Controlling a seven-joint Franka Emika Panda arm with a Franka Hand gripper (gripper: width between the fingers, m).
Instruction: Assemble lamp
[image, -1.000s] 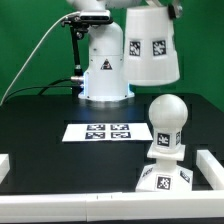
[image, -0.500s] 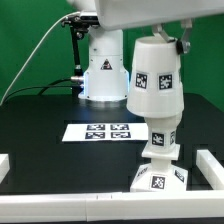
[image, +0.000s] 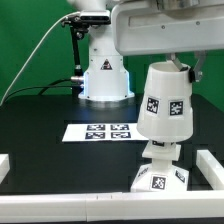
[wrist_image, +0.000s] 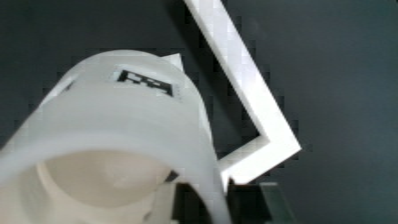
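Your jaws gripped the rim of the shade (image: 164, 102), a light, stiff, likely slippery shell, tilted over the base (image: 161, 178) near the surface's front edge.

The arm (image: 150, 25) is seen reaching in from the top of the exterior view, with the wrist held above the table. The gripper (image: 183, 66) is pointed downward and is closed on the shade (image: 165, 103), which is held slightly tilted.
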